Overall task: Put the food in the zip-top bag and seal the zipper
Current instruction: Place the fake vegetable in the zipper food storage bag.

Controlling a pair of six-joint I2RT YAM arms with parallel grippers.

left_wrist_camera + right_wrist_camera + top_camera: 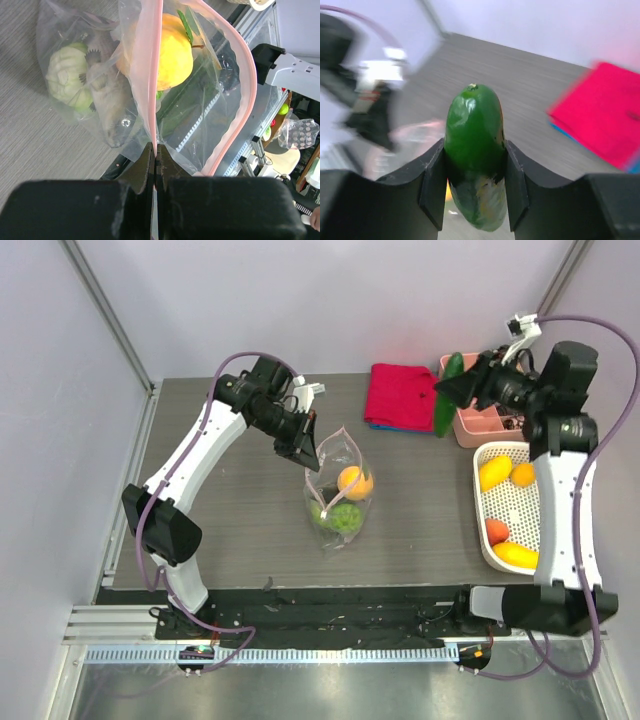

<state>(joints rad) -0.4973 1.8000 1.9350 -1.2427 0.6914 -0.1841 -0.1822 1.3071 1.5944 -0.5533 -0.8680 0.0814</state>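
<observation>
Zip-top bag point(338, 495) upright near the middle of the table point(230, 530), mouth gaping upward, already loaded with an orange-yellow fruit point(354, 481) on top and green round pieces point(343, 517) at the bottom. Pinched by one side of the pink zipper point(152, 75) in the left gripper point(305, 455), jaws fully closed on the strip, the other side bowing away and keeping the opening wide. Off to the right, well apart from the bag and by the pink tub point(480, 425): dark green cucumber point(472, 125) clamped about its middle in the right gripper point(474, 180), jaws part-way closed around it, tip poking out ahead. More food waiting in the white basket point(480, 510): yellow, orange and red-orange pieces. Likely trouble from here: a long cucumber meeting a narrow mouth, catching the free lip and folding it shut or tipping the light bag over; a smooth skin slipping between the pads during the swing across; a thin strip sliding out of the left pinch if pushed down hard. Underneath, a dark grey wood-grain tabletop, with a folded red cloth point(402, 395) at the far edge; around it, pale lilac walls and slanted metal frame posts.
</observation>
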